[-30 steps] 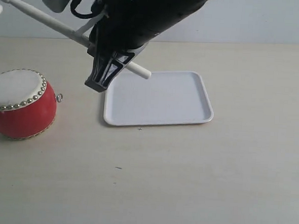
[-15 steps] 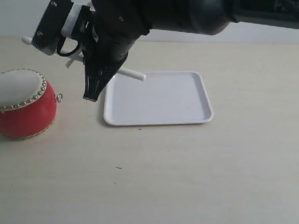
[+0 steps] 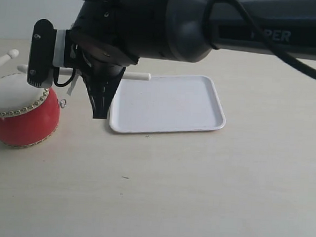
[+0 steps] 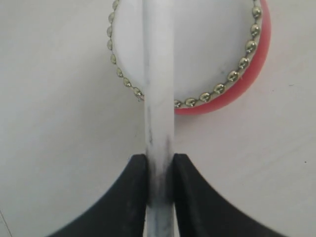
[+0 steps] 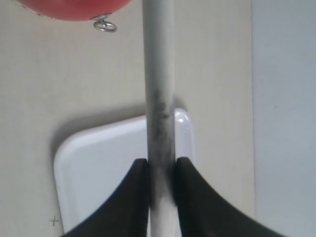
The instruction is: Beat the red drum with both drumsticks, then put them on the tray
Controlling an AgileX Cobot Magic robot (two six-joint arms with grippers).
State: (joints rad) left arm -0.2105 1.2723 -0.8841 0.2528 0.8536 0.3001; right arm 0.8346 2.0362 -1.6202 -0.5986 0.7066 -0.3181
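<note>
Red drum point(image 3: 19, 122) with a cream skin point(image 4: 207, 44) rimmed by metal studs point(image 4: 251, 47), standing on the pale table point(image 3: 207, 196) at the left of the exterior view. A small ring point(image 5: 104, 24) hangs on the side that faces the white tray point(image 3: 169, 106). Drum and tray lie near each other but apart.

Right gripper point(image 5: 161, 165) — carried on a bulky black arm point(image 3: 206, 25) that spans the view from the right — is clenched on the right drumstick point(image 5: 158, 64), one black jaw pressed to each side of the shaft. In the exterior view this stick runs roughly level, with its butt end over the tray's far left corner and its other end by the drum's far rim. Whether it touches the skin cannot be told.

Left gripper point(image 4: 160, 163) grasps the left drumstick point(image 4: 158, 74) in the same way. From its wrist camera the shaft crosses the studded rim and the skin. The exterior view shows only its rounded tip and a short length, above the drum's far edge — the gripper itself lies outside that frame. Both shafts bear dark smudges beside the jaws.
</note>
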